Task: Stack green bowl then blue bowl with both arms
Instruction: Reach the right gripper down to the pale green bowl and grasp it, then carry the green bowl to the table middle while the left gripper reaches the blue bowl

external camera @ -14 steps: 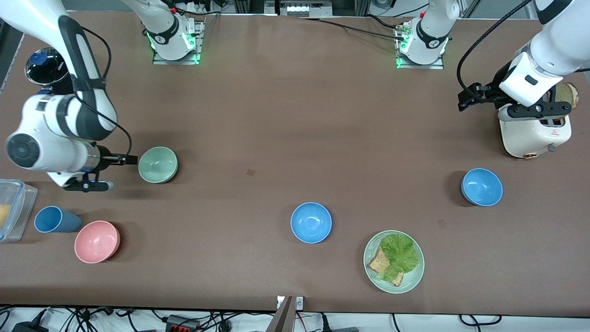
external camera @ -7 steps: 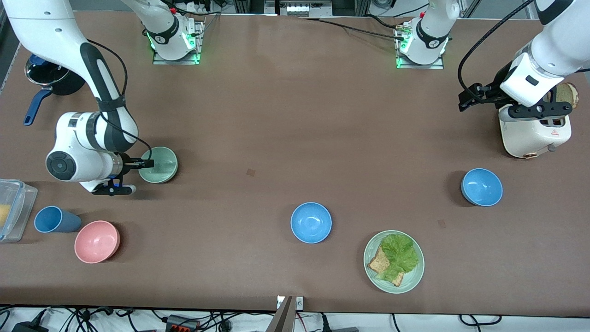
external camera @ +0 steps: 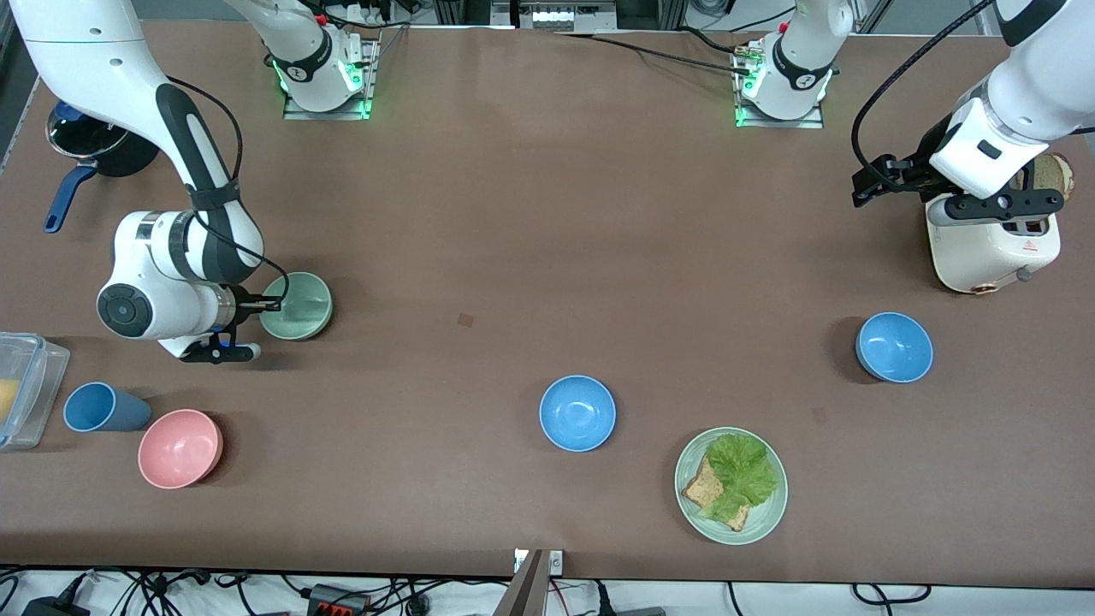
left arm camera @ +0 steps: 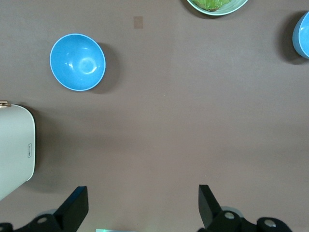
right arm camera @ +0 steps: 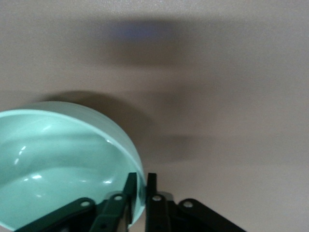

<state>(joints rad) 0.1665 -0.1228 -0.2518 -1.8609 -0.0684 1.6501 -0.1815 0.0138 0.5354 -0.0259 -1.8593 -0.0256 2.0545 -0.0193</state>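
The pale green bowl [external camera: 297, 305] sits upright on the table at the right arm's end. My right gripper [external camera: 272, 304] is at its rim on the side toward the right arm's end. In the right wrist view the gripper [right arm camera: 141, 186] is shut on the bowl's [right arm camera: 63, 159] wall, one finger inside and one outside. One blue bowl [external camera: 577, 413] sits mid-table near the front camera. A second blue bowl [external camera: 894, 346] sits toward the left arm's end; both show in the left wrist view [left arm camera: 77, 62] [left arm camera: 301, 35]. My left gripper [external camera: 873, 181] waits open and empty [left arm camera: 143, 198] beside the toaster.
A white toaster [external camera: 992, 248] with bread stands at the left arm's end. A green plate [external camera: 770, 522] holds lettuce and bread near the front edge. A pink bowl [external camera: 180, 447], blue cup [external camera: 104, 407], plastic box [external camera: 21, 385] and dark pot [external camera: 94, 145] crowd the right arm's end.
My right gripper has moved in from beside the green bowl onto its rim and closed on it. The left arm has stayed still.
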